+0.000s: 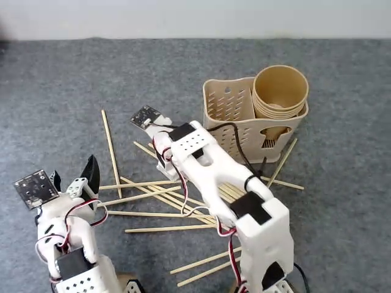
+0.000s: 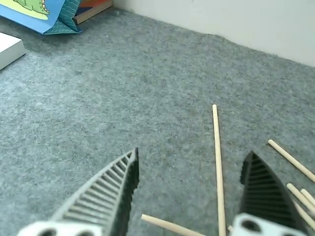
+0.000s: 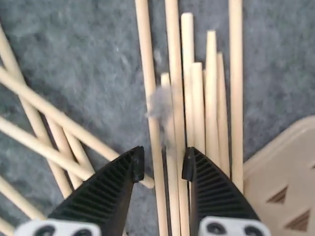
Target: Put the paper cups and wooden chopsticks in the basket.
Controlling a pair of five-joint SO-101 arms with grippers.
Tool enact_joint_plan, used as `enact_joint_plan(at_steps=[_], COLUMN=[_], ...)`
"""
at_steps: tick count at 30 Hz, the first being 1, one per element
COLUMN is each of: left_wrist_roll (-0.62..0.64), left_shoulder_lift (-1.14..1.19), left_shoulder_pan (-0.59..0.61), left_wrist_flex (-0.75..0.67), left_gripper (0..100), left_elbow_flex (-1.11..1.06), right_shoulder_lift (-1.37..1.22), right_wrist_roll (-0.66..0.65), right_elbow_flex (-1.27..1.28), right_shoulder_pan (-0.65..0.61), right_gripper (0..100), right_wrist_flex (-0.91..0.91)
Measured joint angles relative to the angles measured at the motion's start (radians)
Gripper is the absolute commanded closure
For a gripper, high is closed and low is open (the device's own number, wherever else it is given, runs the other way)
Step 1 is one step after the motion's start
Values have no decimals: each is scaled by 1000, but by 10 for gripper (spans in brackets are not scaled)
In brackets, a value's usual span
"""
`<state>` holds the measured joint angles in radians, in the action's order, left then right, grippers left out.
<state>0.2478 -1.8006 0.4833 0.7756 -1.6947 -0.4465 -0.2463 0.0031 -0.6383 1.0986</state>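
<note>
A beige basket [image 1: 229, 107] stands at the back right with stacked paper cups [image 1: 281, 91] in its right compartment. Many wooden chopsticks [image 1: 159, 195] lie crossed on the grey carpet in front of it. My right gripper [image 3: 162, 160] is down over a bundle of parallel chopsticks [image 3: 197, 98] beside the basket's wall [image 3: 285, 187]. It is narrowly open, with three sticks between its fingers. My left gripper [image 1: 73, 170] hangs wide open at the front left, above bare carpet. A single chopstick [image 2: 217, 162] lies beyond its fingers.
One lone chopstick [image 1: 111, 146] lies left of the pile, and others [image 1: 282, 162] lean near the basket's right foot. A blue book [image 2: 44, 12] and a white object [image 2: 7, 49] lie far off by the wall. Open carpet spreads to the left.
</note>
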Motion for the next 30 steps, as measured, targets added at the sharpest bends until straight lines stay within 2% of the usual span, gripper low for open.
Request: enact_joint_plan(at_steps=[3,9,22,30], left_wrist_roll=[0,0,0,0], left_shoulder_lift=[0,0,0,0], left_shoulder_pan=[0,0,0,0], left_wrist_flex=[0,0,0,0], left_gripper=[684,684,684,684], left_elbow_flex=[0,0,0,0], right_shoulder_lift=[-58,-101,-74,183], right_wrist_roll=[-2,-2,-3,-3], right_elbow_flex=[-48,-87,-91,-89], right_shoulder_pan=[-2,6,8,2], right_gripper=[854,993,991,991], right_wrist_flex=[0,0,17,172])
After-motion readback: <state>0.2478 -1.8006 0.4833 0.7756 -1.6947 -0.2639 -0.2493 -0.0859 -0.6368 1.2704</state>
